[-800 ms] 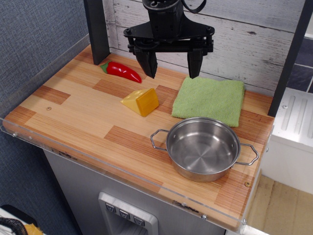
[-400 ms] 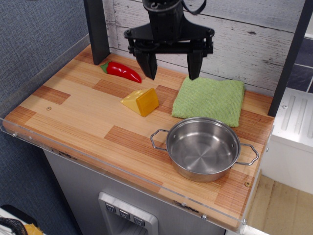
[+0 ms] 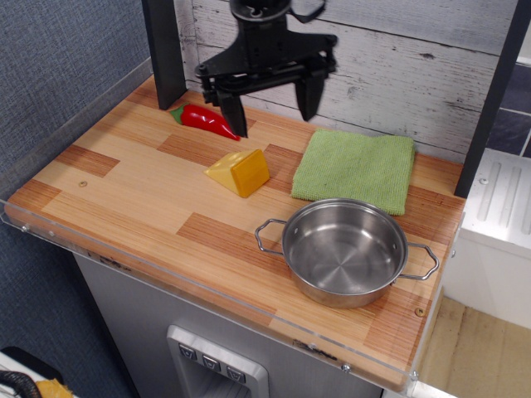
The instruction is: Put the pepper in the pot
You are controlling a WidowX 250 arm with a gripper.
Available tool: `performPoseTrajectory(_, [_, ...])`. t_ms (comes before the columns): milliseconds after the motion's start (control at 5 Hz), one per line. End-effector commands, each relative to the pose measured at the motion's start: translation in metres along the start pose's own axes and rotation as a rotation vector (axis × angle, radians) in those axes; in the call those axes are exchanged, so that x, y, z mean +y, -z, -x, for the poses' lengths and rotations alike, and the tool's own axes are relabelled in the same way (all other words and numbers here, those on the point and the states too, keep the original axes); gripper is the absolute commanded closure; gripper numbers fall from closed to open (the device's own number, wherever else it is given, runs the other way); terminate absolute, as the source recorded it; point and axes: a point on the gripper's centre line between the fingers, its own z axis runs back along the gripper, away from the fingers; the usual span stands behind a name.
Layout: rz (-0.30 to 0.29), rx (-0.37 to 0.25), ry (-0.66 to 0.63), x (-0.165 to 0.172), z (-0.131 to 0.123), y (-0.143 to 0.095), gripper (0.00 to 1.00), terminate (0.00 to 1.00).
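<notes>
The glossy red pepper (image 3: 205,120) with a green stem lies at the back left of the wooden counter. The shiny steel pot (image 3: 343,250) with two wire loop handles stands empty at the front right. My black gripper (image 3: 271,112) hangs open and empty above the back of the counter. Its left finger (image 3: 234,116) is just right of the pepper's tip and partly covers it. Its right finger (image 3: 306,98) is near the back wall.
A yellow-orange cheese wedge (image 3: 240,172) lies mid-counter, in front of the gripper. A green cloth (image 3: 355,167) lies at the back right behind the pot. A dark post (image 3: 165,51) stands behind the pepper; a white plank wall (image 3: 415,66) backs the counter.
The gripper has moved left toward the pepper and turned slightly, its left finger now by the pepper's tip. The pepper, pot, cheese and cloth have not moved.
</notes>
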Motion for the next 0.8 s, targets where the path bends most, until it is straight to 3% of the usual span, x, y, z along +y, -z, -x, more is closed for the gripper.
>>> performPoseTrajectory(0, [-0.027, -0.110, -0.284, 0.021, -0.054, 0.006, 0.00, 0.00])
performPoseTrajectory(200, [-0.117, -0.091, -0.467, 0.037, -0.077, 0.016, 0.00, 0.00])
performPoseTrajectory(600, [-0.126, -0.029, -0.578, 0.055, -0.094, 0.036, 0.00, 0.00])
